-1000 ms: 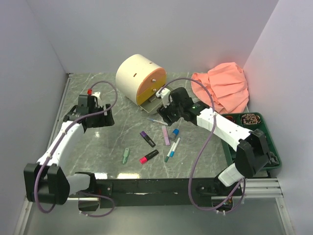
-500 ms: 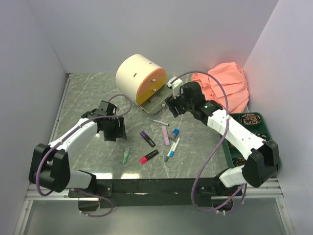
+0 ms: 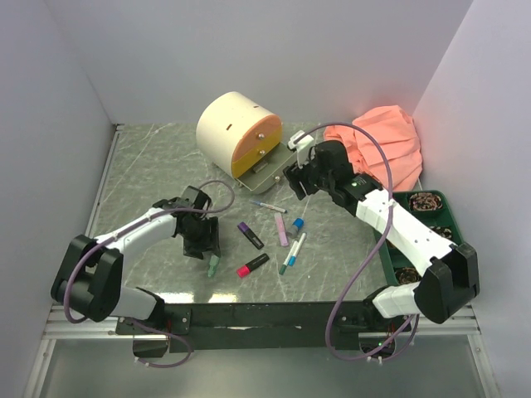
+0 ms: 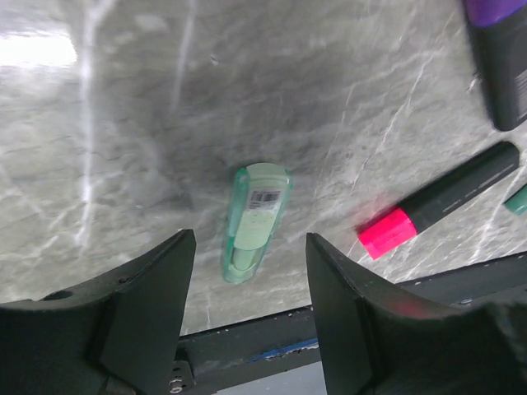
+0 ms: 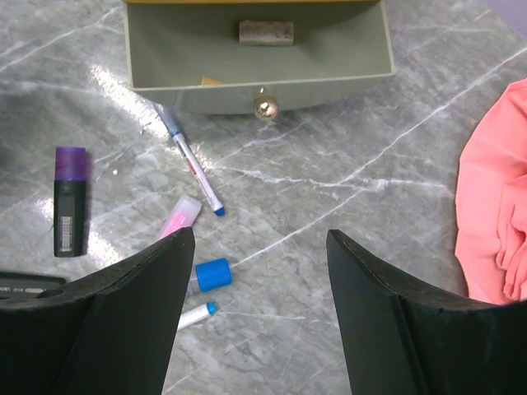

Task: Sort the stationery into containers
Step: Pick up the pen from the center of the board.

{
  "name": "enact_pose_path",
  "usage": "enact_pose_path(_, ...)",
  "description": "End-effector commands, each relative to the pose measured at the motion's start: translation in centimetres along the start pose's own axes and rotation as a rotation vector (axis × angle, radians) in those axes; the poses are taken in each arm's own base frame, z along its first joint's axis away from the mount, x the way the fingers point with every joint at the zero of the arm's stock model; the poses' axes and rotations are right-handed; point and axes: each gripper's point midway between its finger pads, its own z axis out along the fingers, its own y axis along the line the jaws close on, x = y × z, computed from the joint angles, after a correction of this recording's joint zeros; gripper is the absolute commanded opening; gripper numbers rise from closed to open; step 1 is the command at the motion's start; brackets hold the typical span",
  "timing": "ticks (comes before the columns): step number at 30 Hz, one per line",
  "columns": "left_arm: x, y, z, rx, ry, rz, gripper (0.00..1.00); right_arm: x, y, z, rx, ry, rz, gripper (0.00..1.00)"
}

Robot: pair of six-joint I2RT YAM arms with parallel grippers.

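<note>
My left gripper point(image 3: 205, 246) hangs open just above the table. A small green piece point(image 4: 255, 220) lies flat between its fingers, untouched, also seen from above point(image 3: 213, 264). Beside it lie a pink-black highlighter point(image 4: 436, 202) and a purple highlighter point(image 3: 250, 235). My right gripper point(image 5: 258, 234) is open and empty in front of a pulled-out grey drawer point(image 5: 259, 90) of the cream drum cabinet point(image 3: 236, 133). Below it lie a thin white pen point(image 5: 191, 163), a lilac marker point(image 5: 179, 220) and a blue-capped highlighter point(image 5: 212, 274). The orange and yellow drawers point(image 3: 253, 151) are closed.
A peach cloth point(image 3: 377, 149) is heaped at the back right, close to my right arm. A dark green tray point(image 3: 431, 224) stands along the right edge. The black front rail point(image 3: 249, 315) runs just in front of the green piece. White walls enclose the table.
My left arm has shifted a little to the right and towards the front, over the green piece, its jaws narrowing somewhat. My right gripper has shifted slightly right, away from the drawer.
</note>
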Motion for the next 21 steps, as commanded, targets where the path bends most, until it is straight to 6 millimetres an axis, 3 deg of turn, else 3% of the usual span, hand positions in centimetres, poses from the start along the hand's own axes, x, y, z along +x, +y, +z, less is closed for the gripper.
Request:
enact_pose_path(1, 0.2, -0.9, 0.8, 0.002, 0.017, 0.004, 0.63, -1.2, -0.5, -1.1, 0.009, -0.059, 0.011, 0.73)
enact_pose_path(5, 0.2, -0.6, 1.7, -0.033, 0.036, -0.005, 0.63, -1.6, -0.9, -1.7, 0.018, -0.072, 0.019, 0.74)
enact_pose_path(8, 0.2, -0.6, 2.1, -0.049, 0.045, 0.000, 0.58, -2.0, -1.3, -2.3, 0.027, -0.084, 0.026, 0.74)
enact_pose_path(12, 0.7, -1.3, 2.6, -0.048, 0.061, 0.038, 0.31, -1.6, -1.4, -2.6, 0.032, -0.084, 0.036, 0.74)
enact_pose_path(16, 0.8, -1.5, 2.7, -0.047, 0.067, 0.049, 0.19, -1.0, -1.6, -2.7, 0.037, -0.075, 0.041, 0.74)
enact_pose_path(18, 0.7, -1.9, 2.4, -0.031, 0.065, 0.058, 0.01, -1.0, -1.7, -2.9, 0.040, -0.077, 0.039, 0.74)
enact_pose_path(21, -0.8, -4.3, 0.7, 0.068, 0.042, 0.189, 0.01, -1.4, -2.0, -3.3, 0.048, -0.083, 0.031, 0.74)
